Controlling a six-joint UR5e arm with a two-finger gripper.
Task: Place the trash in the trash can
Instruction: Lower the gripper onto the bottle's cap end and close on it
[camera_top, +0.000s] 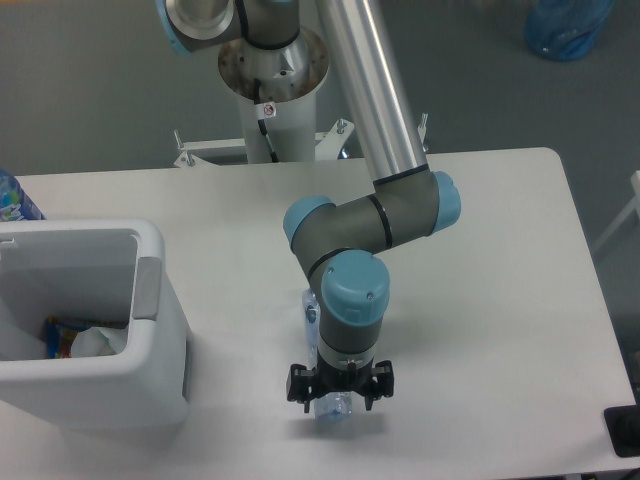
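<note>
The gripper (340, 389) hangs open right over the near end of the crushed bottle (325, 400), holding nothing; its fingers sit on either side. The bottle's long side points away from us; the trash can (150, 300) is off to its left.

1. The tool (340, 388) hangs low over the near end of the crushed bottle (326, 403), its two fingers spread either side of it; whether they touch the plastic is hard to tell.
2. The bottle lies lengthwise on the white surface (500, 260), mostly hidden by the arm.
3. The trash can (150, 350) stands at the left, with a white wrapper (95, 342) inside.
</note>
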